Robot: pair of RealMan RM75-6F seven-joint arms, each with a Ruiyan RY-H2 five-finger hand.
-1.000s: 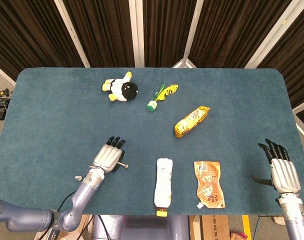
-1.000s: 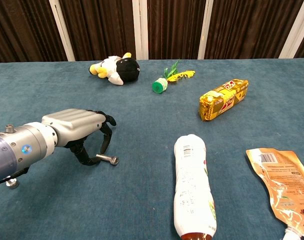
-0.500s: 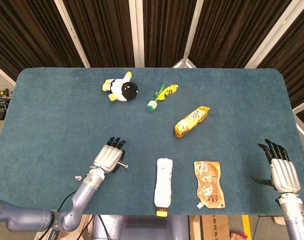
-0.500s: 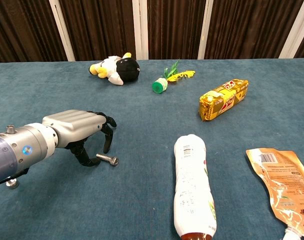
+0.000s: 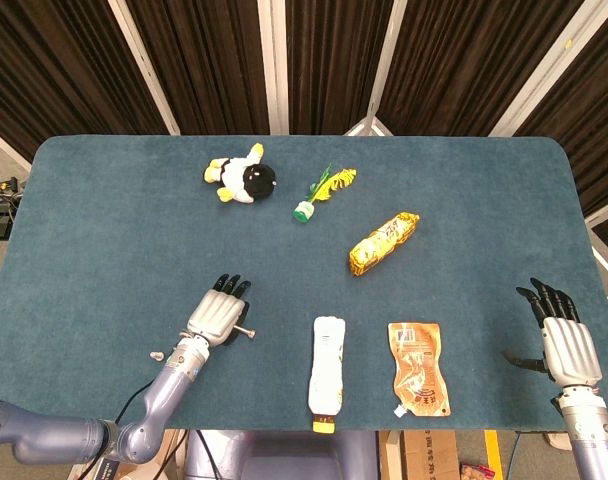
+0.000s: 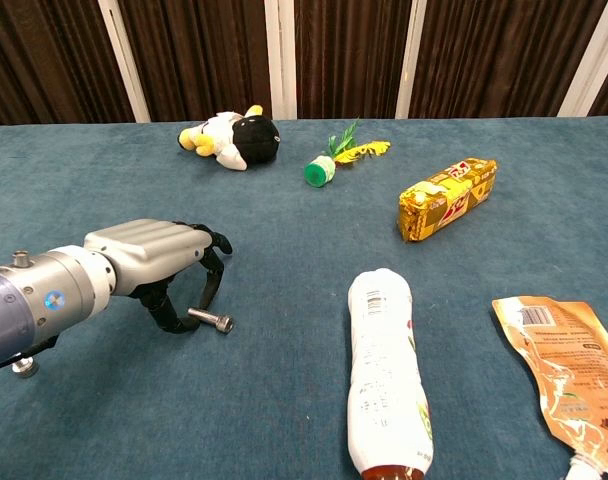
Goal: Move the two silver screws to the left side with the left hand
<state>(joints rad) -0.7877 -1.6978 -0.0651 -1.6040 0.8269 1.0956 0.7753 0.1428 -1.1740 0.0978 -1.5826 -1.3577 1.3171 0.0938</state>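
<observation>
One silver screw (image 6: 211, 320) lies on the blue tabletop just left of the bottle; the head view has this screw (image 5: 245, 333) poking out from under my left hand (image 5: 216, 318). That left hand (image 6: 149, 255) arches over it and pinches its left end between the thumb and a curled finger, while the screw's head sticks out to the right. The second silver screw (image 6: 24, 366) stands upright near the front edge beside my left wrist, also visible as a small screw (image 5: 156, 354) in the head view. My right hand (image 5: 562, 340) rests at the far right, fingers spread, holding nothing.
A white bottle (image 5: 326, 376) and an orange pouch (image 5: 418, 367) lie right of the screw. Further back are a gold snack pack (image 5: 383, 241), a green-capped feathered toy (image 5: 319, 192) and a black-and-white plush (image 5: 243, 177). The table's front edge (image 5: 244, 428) is close.
The left hand's finger, lifted half a second ago, has come back down on the screw. The screw has shifted slightly left. The right hand has not moved.
</observation>
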